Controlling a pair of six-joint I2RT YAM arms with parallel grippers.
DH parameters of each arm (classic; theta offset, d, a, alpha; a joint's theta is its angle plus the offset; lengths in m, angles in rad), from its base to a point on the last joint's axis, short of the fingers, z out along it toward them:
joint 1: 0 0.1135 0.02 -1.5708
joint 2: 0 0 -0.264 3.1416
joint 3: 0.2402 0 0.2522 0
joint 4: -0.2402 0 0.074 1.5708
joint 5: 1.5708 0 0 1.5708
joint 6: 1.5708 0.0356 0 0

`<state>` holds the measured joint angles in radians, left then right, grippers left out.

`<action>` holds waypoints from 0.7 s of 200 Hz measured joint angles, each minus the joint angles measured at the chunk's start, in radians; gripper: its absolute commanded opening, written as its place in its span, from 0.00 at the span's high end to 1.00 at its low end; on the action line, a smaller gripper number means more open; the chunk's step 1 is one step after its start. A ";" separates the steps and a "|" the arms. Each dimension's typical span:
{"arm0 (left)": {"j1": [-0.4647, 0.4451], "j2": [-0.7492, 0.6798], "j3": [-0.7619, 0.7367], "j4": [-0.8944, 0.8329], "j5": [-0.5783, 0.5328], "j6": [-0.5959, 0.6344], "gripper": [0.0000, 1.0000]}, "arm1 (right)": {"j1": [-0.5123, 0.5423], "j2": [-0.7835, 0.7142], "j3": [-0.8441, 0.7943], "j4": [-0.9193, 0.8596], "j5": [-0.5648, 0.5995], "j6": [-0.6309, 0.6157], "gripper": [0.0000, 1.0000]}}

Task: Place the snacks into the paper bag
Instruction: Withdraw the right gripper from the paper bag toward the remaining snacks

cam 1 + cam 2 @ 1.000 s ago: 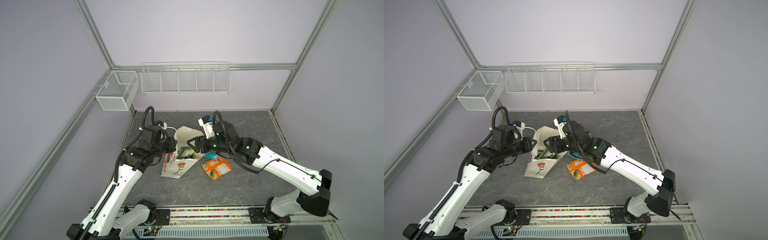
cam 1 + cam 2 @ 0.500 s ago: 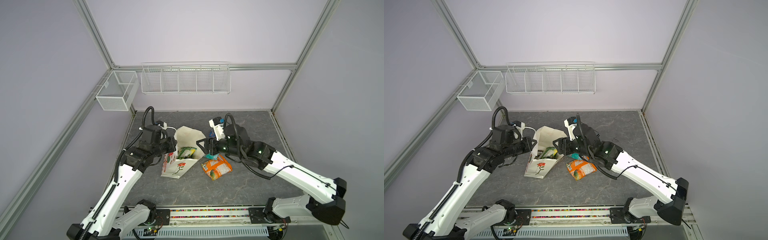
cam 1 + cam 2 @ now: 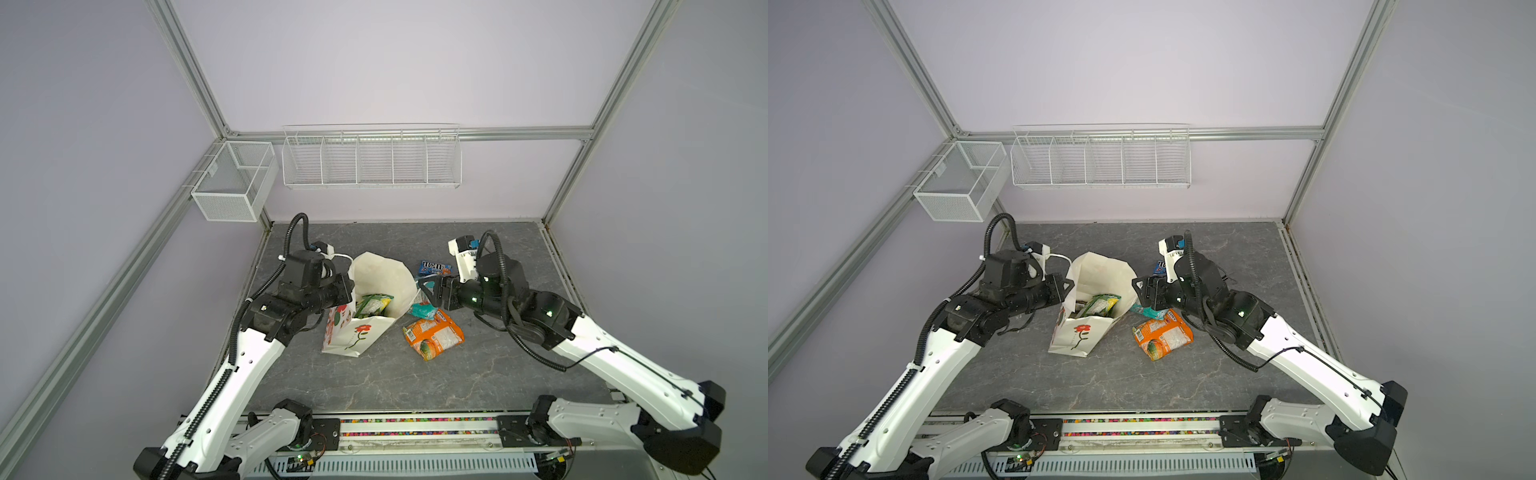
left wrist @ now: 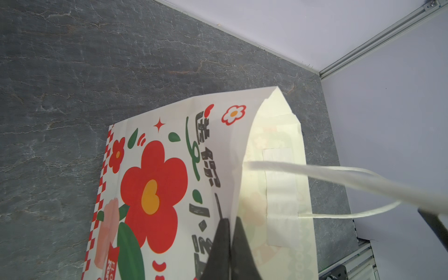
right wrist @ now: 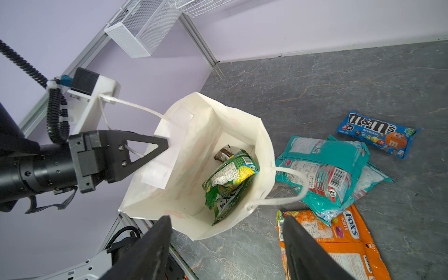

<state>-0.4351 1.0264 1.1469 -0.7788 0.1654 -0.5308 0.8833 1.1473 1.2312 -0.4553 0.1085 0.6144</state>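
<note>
White flower-printed paper bag (image 5: 194,126) is standing open, holding a green FOX'S packet (image 5: 228,184) and a brown bar (image 5: 224,153), while teal packets (image 5: 324,164) are lying just beside it, overlapping an orange FOX'S packet (image 5: 339,240), a blue M&M's pack (image 5: 374,134) lying nearby.

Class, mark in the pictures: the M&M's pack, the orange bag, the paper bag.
M&M's pack (image 5: 378,134): right wrist view, middle of its blue front.
orange bag (image 3: 434,334): in a top view, middle of its face.
paper bag (image 3: 1067,337): in a top view, front wall beside the flower.
</note>
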 measured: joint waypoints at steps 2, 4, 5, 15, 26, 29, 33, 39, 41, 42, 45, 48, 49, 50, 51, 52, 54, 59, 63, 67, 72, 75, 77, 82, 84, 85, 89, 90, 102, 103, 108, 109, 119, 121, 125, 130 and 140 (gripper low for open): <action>0.000 0.000 0.000 0.000 0.000 0.000 1.00 | -0.002 -0.003 -0.002 -0.002 0.000 0.001 0.25; 0.000 0.000 0.000 0.000 0.000 0.000 1.00 | -0.003 -0.004 -0.004 -0.003 0.000 0.002 0.25; 0.000 0.000 0.000 0.000 0.000 0.000 1.00 | -0.005 -0.005 -0.006 -0.004 0.000 0.003 0.25; 0.000 0.000 0.000 0.000 0.000 0.000 1.00 | -0.012 -0.013 -0.017 -0.009 0.002 0.006 0.25; 0.000 0.000 0.000 0.000 0.000 0.000 1.00 | -0.021 -0.023 -0.029 -0.016 0.004 0.010 0.25; 0.000 0.000 0.000 0.000 0.000 0.000 1.00 | -0.024 -0.026 -0.032 -0.019 0.004 0.011 0.25; 0.000 0.000 0.000 0.000 0.000 0.000 1.00 | -0.027 -0.030 -0.036 -0.023 0.005 0.013 0.25; 0.000 0.000 0.000 0.000 0.000 0.000 1.00 | -0.032 -0.036 -0.042 -0.027 0.005 0.014 0.25; 0.000 0.000 0.000 0.000 0.000 0.000 1.00 | -0.033 -0.038 -0.044 -0.028 0.005 0.014 0.24; 0.000 0.000 0.000 0.000 0.000 0.000 1.00 | -0.034 -0.040 -0.045 -0.029 0.006 0.015 0.24; 0.000 0.000 0.000 0.000 0.000 0.000 1.00 | -0.037 -0.043 -0.048 -0.031 0.006 0.015 0.24; 0.000 0.000 0.000 0.000 0.000 0.000 1.00 | -0.039 -0.045 -0.050 -0.034 0.007 0.015 0.24; 0.000 0.000 0.000 0.000 0.000 0.000 1.00 | -0.039 -0.047 -0.050 -0.035 0.008 0.016 0.24; 0.000 0.000 0.000 0.000 0.000 0.000 1.00 | -0.040 -0.047 -0.050 -0.035 0.008 0.016 0.24; 0.000 0.000 0.000 0.000 0.000 0.000 1.00 | -0.041 -0.048 -0.051 -0.038 0.008 0.016 0.24; 0.000 0.000 0.000 0.000 0.000 0.000 1.00 | -0.042 -0.049 -0.052 -0.038 0.008 0.017 0.24; 0.000 0.000 0.000 0.000 0.000 0.000 1.00 | -0.043 -0.051 -0.053 -0.039 0.008 0.017 0.24; 0.000 0.000 0.000 0.000 0.000 0.000 1.00 | -0.047 -0.056 -0.055 -0.042 0.009 0.018 0.23; 0.000 0.000 0.000 0.001 0.000 0.000 1.00 | -0.050 -0.060 -0.058 -0.045 0.010 0.018 0.23; 0.000 0.000 -0.001 0.001 0.000 0.000 1.00 | -0.051 -0.063 -0.060 -0.046 0.011 0.018 0.22; 0.000 0.000 -0.001 0.001 0.000 0.000 1.00 | -0.055 -0.068 -0.062 -0.050 0.012 0.018 0.22; 0.000 0.000 -0.001 0.001 0.000 0.000 1.00 | -0.057 -0.070 -0.063 -0.051 0.014 0.018 0.22; 0.000 0.000 -0.001 0.002 0.000 -0.001 1.00 | -0.058 -0.072 -0.064 -0.052 0.015 0.018 0.22; 0.000 0.000 -0.001 0.002 0.000 -0.001 1.00 | -0.061 -0.076 -0.066 -0.055 0.019 0.018 0.22; 0.000 0.000 -0.001 0.002 0.000 -0.001 1.00 | -0.063 -0.078 -0.066 -0.056 0.019 0.018 0.22; 0.000 0.000 -0.001 0.002 0.000 -0.001 1.00 | -0.064 -0.078 -0.067 -0.058 0.019 0.018 0.22; 0.000 0.000 -0.001 0.002 0.000 -0.001 1.00 | -0.066 -0.081 -0.068 -0.061 0.021 0.018 0.21; 0.000 0.000 -0.001 0.002 0.000 -0.001 1.00 | -0.066 -0.082 -0.068 -0.061 0.021 0.018 0.21; 0.000 0.000 -0.001 0.003 0.000 -0.001 1.00 | -0.072 -0.088 -0.074 -0.068 0.026 0.018 0.21; 0.000 0.000 -0.001 0.003 0.000 -0.001 1.00 | -0.073 -0.089 -0.074 -0.068 0.026 0.018 0.21; 0.000 0.000 -0.001 0.003 0.000 -0.001 1.00 | -0.076 -0.091 -0.078 -0.072 0.027 0.018 0.21; 0.000 0.000 -0.001 0.003 0.000 -0.001 1.00 | -0.076 -0.091 -0.078 -0.072 0.027 0.018 0.21; 0.000 0.000 -0.001 0.003 0.000 -0.001 1.00 | -0.080 -0.094 -0.085 -0.080 0.027 0.018 0.21; 0.000 0.000 -0.001 0.003 0.000 0.000 1.00 | -0.082 -0.095 -0.087 -0.082 0.027 0.018 0.21; 0.000 0.000 -0.001 0.003 0.000 0.000 1.00 | -0.084 -0.095 -0.090 -0.084 0.027 0.019 0.21; 0.000 0.000 -0.001 0.003 0.000 0.000 1.00 | -0.087 -0.096 -0.094 -0.088 0.027 0.021 0.21; 0.000 0.000 -0.001 0.003 0.000 -0.001 1.00 | -0.094 -0.096 -0.101 -0.097 0.027 0.023 0.21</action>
<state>-0.4351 1.0264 1.1461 -0.7761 0.1654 -0.5316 0.7891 1.0512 1.1301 -0.5526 0.1352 0.6369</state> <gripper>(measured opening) 0.047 0.789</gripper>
